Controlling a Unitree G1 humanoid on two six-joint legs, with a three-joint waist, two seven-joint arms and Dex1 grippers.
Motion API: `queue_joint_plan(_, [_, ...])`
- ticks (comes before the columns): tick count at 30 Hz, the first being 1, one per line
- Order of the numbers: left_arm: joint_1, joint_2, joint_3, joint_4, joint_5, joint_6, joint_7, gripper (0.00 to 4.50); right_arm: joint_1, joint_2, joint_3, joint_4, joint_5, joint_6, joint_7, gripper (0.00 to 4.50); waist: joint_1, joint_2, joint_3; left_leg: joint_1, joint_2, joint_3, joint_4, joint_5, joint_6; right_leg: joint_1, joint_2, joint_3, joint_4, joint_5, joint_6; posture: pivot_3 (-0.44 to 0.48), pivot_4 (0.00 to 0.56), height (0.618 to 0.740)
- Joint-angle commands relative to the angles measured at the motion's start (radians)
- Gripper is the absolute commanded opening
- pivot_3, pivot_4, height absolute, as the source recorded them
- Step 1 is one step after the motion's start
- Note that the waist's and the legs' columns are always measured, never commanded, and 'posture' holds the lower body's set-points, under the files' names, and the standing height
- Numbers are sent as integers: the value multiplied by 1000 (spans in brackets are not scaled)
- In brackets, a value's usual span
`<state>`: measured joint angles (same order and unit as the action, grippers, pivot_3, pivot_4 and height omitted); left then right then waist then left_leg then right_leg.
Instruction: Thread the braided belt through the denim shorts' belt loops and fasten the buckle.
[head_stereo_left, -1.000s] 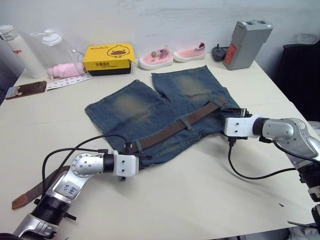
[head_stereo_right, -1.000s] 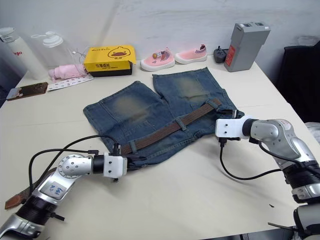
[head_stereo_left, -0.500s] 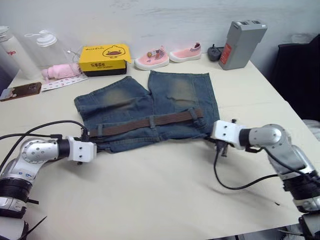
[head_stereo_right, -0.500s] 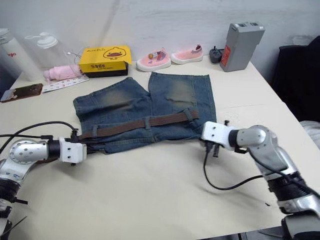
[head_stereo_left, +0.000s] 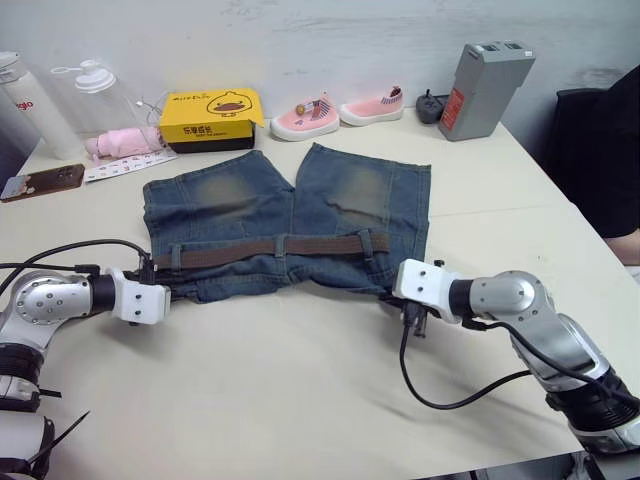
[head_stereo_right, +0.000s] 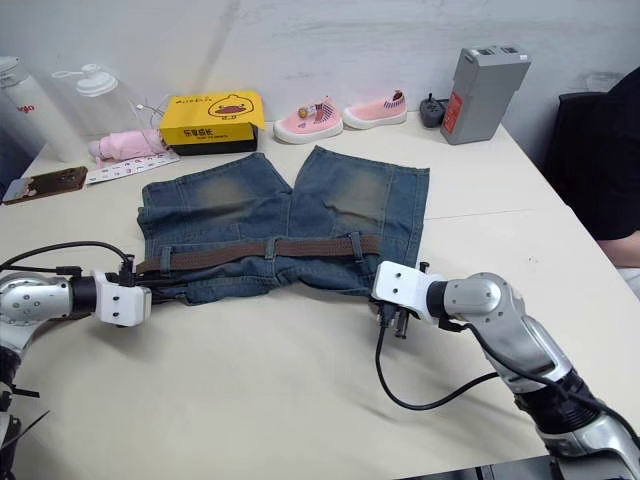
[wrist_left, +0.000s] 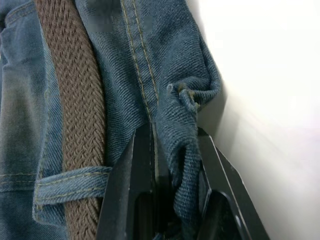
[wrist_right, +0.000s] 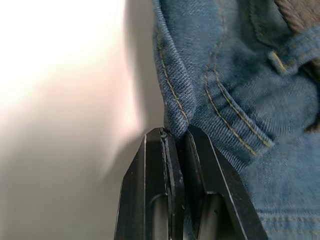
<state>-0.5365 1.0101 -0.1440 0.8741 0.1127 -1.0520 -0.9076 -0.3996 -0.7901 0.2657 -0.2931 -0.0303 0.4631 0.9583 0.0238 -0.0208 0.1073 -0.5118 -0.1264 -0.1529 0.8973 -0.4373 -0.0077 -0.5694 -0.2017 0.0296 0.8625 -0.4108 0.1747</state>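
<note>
The denim shorts (head_stereo_left: 290, 215) lie flat with the waistband nearest me and the legs pointing away. The braided belt (head_stereo_left: 270, 246) runs straight along the waist under the belt loops (head_stereo_left: 366, 243). My left gripper (head_stereo_left: 168, 292) is shut on the waistband's left corner, with a bunched fold of denim between its fingers (wrist_left: 142, 165) and the belt (wrist_left: 75, 100) and a loop (wrist_left: 70, 182) just beside them. At the waistband's right corner my right gripper (head_stereo_left: 385, 290) is shut on the denim edge (wrist_right: 175, 105). The buckle is hidden.
Along the back of the table stand a yellow box (head_stereo_left: 212, 112), two pink shoes (head_stereo_left: 310, 118), a grey box (head_stereo_left: 485, 88), bottles (head_stereo_left: 30, 105) and a pink cloth (head_stereo_left: 125, 142). A phone (head_stereo_left: 42, 182) lies far left. Black cable (head_stereo_left: 440, 390) loops under my right arm.
The right gripper has closed on the shorts' right corner. Both grippers have swung the shorts round, so the waistband now lies straight across in front of me. The camera also shifted.
</note>
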Motion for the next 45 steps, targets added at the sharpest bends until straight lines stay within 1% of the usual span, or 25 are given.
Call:
queue_joint_plan(1, [0,38,-19,63,40,-17,-26,207,25,-50,-30,30,-14,-22,12,42,1,0,0,0,0,0,0,0,0,0,0,0,0,0,0,0,150,636])
queue_joint_plan(3, [-2,34,-20,70,29,-24,-34,207,35,-72,-37,38,-17,-37,14,42,1,0,0,0,0,0,0,0,0,0,0,0,0,0,0,0,150,636])
queue_joint_plan(5, [15,22,-20,49,-7,-24,-53,207,43,-85,-44,36,-10,-45,17,42,1,0,0,0,0,0,0,0,0,0,0,0,0,0,0,0,150,636])
queue_joint_plan(12, [72,7,-19,-9,-72,-39,-67,207,56,-80,-51,9,19,-27,16,42,3,0,0,-1,-2,0,1,0,1,1,-1,0,0,0,0,0,150,636])
queue_joint_plan(15, [92,10,0,-50,-149,-4,-95,207,51,-71,-72,3,45,-2,13,42,3,0,0,-1,-2,0,2,0,1,1,-1,0,0,0,0,0,150,636])
queue_joint_plan(16, [104,17,24,-112,-209,62,-105,207,28,-62,-116,-4,111,41,35,42,3,0,0,-1,-2,0,2,0,1,1,-1,0,0,0,0,0,150,636])
queue_joint_plan(17, [112,23,41,-155,-249,109,-111,1489,11,-56,-147,-9,159,72,52,1419,3,0,0,-1,-2,0,2,0,1,1,-1,0,0,0,0,0,150,636])
queue_joint_plan(18, [179,50,75,-267,-346,215,-127,2030,-24,-37,-186,-9,229,123,69,2038,3,0,0,-1,-2,0,2,0,1,1,-1,0,0,0,0,0,150,636])
queue_joint_plan(19, [231,72,98,-350,-419,285,-140,2372,-47,-22,-211,-10,277,158,77,2386,2,1,0,-1,-2,0,2,0,1,1,-1,0,0,0,0,0,150,636])
queue_joint_plan(21, [323,99,149,-486,-512,404,-173,3217,-76,3,-241,-9,331,211,66,3296,-11,1,2,-4,-1,-1,2,0,0,-1,-1,1,-2,0,0,0,150,636])
queue_joint_plan(22, [349,104,170,-529,-528,442,-172,3606,-83,7,-247,-8,340,222,61,3709,-13,2,2,-4,0,-1,2,0,0,-1,-1,2,-2,0,0,0,150,636])
queue_joint_plan(23, [372,108,191,-568,-540,480,-169,4128,-89,6,-250,-7,347,231,59,4300,-14,2,2,-3,0,-2,1,0,0,-1,-1,1,-2,0,0,0,150,636])
queue_joint_plan(24, [397,113,215,-608,-556,526,-169,4331,-95,3,-252,-9,356,240,60,4471,-10,2,2,-3,0,-2,0,0,0,-1,-1,1,-2,0,0,0,150,636])
queue_joint_plan(25, [418,118,238,-642,-568,568,-170,4476,-101,2,-259,-10,369,251,60,4500,-7,2,2,-2,0,-2,0,0,-1,0,-1,0,-2,0,0,0,150,636])
queue_joint_plan(29, [486,133,325,-766,-627,773,-166,4476,-133,18,-277,7,407,287,32,4500,-1,5,4,-3,0,-1,0,0,0,1,-1,1,-5,0,0,0,150,636])
queue_joint_plan(32, [551,142,410,-856,-739,1014,-172,4476,-202,97,-278,79,406,365,-82,4500,-2,5,5,-3,0,-1,0,0,0,1,-1,1,-7,1,1,0,150,636])
queue_joint_plan(35, [567,112,479,-854,-765,1155,-125,4476,-268,166,-281,173,428,470,-148,4500,-5,5,5,-2,0,-1,-2,1,-1,1,-1,1,-7,1,1,0,150,636])
queue_joint_plan(37, [575,76,519,-835,-758,1191,-94,4476,-334,219,-318,279,455,572,-203,4500,-5,7,6,-2,1,-1,-3,1,-2,0,-1,1,-7,1,1,0,150,636])
queue_joint_plan(39, [596,43,547,-840,-736,1198,-82,4476,-391,232,-328,380,457,630,-220,4500,-6,8,7,-1,0,-1,-4,2,-2,0,-1,2,-7,1,1,0,150,636])
queue_joint_plan(43, [631,-17,577,-882,-714,1227,-51,4476,-492,245,-346,545,498,716,-196,4500,-10,9,7,-1,0,-1,-4,1,-2,1,-1,2,-7,1,0,0,150,636])
queue_joint_plan(45, [640,-39,586,-886,-702,1229,-43,4476,-522,244,-317,599,498,726,-165,4500,-10,8,6,-1,0,-1,-4,1,-2,1,-1,1,-7,1,0,0,150,636])
